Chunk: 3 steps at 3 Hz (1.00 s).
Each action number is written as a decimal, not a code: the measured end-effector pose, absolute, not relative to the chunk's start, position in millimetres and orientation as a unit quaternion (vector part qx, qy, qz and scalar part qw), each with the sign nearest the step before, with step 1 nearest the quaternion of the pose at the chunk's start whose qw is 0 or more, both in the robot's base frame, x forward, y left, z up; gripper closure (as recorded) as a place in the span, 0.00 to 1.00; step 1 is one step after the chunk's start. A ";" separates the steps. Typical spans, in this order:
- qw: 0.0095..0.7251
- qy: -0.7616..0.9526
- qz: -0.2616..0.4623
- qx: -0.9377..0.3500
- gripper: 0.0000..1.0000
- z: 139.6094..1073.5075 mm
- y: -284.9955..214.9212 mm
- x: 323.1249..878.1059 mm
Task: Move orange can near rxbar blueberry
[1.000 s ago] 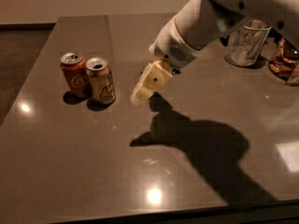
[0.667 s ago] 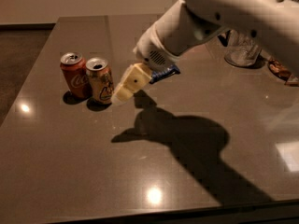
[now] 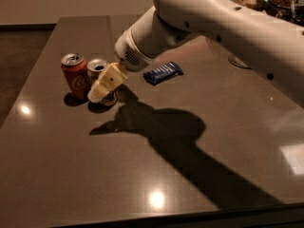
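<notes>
Gripper (image 3: 98,93) at the orange can (image 3: 97,65), left side of the table (image 3: 57,175).
The cream gripper points down-left and covers most of the can's front; it is spread wide, not holding the can. The orange can stands upright, touching a red can (image 3: 74,76) on its left. The rxbar (image 3: 163,72) lies flat to the right, apart from both cans, below the white arm (image 3: 213,20).
</notes>
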<state>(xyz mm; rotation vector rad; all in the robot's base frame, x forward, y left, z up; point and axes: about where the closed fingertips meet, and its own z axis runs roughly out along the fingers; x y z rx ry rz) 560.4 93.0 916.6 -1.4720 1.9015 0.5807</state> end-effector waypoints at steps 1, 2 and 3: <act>0.332 0.726 0.225 -0.559 0.00 915.1 110.6 565.4; 0.332 0.726 0.228 -0.557 0.18 915.9 121.5 565.0; 0.336 0.729 0.231 -0.550 0.40 921.5 120.0 566.0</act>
